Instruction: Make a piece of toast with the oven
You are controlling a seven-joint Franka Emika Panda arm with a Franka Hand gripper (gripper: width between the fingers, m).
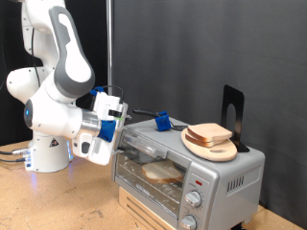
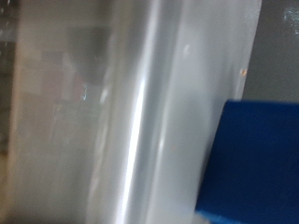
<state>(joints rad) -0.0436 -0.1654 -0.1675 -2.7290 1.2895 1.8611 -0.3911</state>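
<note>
While pincer [image 1: 123, 144] meets oven [image 1: 225, 177] | toast [image 1: 161, 172] inside, below

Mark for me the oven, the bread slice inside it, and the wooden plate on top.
oven [image 1: 226, 176], exterior view, silver side panel above the knobs.
piece of toast [image 1: 161, 172], exterior view, pale face seen through the glass door.
wooden plate [image 1: 219, 150], exterior view, front rim.

wrist view: blurred silver surface, unidentifiable | fingers [image 1: 123, 144]: hidden against oven [image 1: 216, 177] | oven base cropped
</note>
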